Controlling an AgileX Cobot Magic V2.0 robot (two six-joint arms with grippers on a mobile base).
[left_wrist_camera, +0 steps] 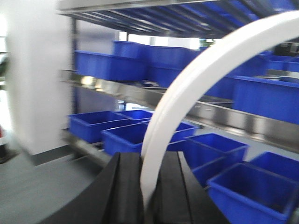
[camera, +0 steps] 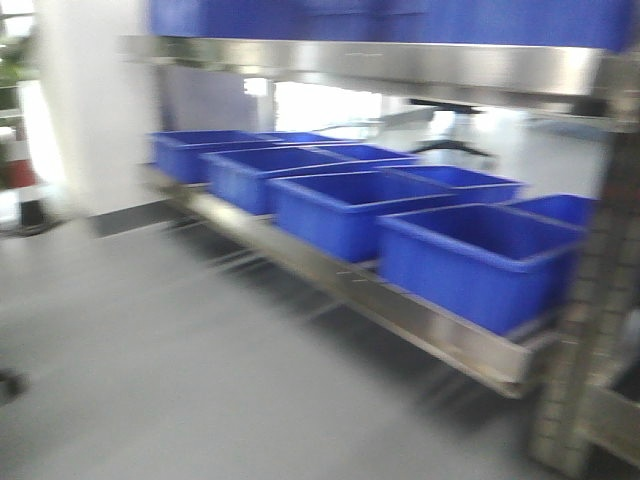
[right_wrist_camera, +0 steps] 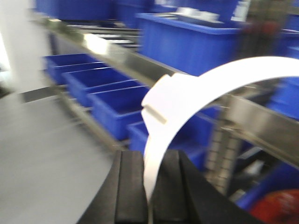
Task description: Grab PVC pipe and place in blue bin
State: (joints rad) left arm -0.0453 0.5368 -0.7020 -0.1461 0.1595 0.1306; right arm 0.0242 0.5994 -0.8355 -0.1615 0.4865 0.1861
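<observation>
Black fingers of the left claw (left_wrist_camera: 148,196) fill the bottom of its wrist view, closed on the pipe (left_wrist_camera: 194,70). The thin white piece stands up from between the pads and sweeps in a wide arc to the upper right. The right claw (right_wrist_camera: 149,191) shows much the same in its own view, clamped on a white strip (right_wrist_camera: 224,77) that curves off to the right, with a wider, notched piece partway up the bend. Whether both claws hold one pipe or each has its own, I cannot tell.

So the grab looks done, and the drop is what remains. Blue bins (camera: 450,270) sit in a row on the low steel shelf (camera: 420,318) beyond the grey floor (camera: 150,350), and more stand on the shelf above. Most of those whose insides show look empty, with no pipe lying in them. In both wrist views the bins are well beyond and below the fingers, not under them. I judge a claw has yet to be brought over a bin, lowered and opened. The front view shows no arm and no pipe. All three pictures are smeared, so fine detail is hard to make out.
</observation>
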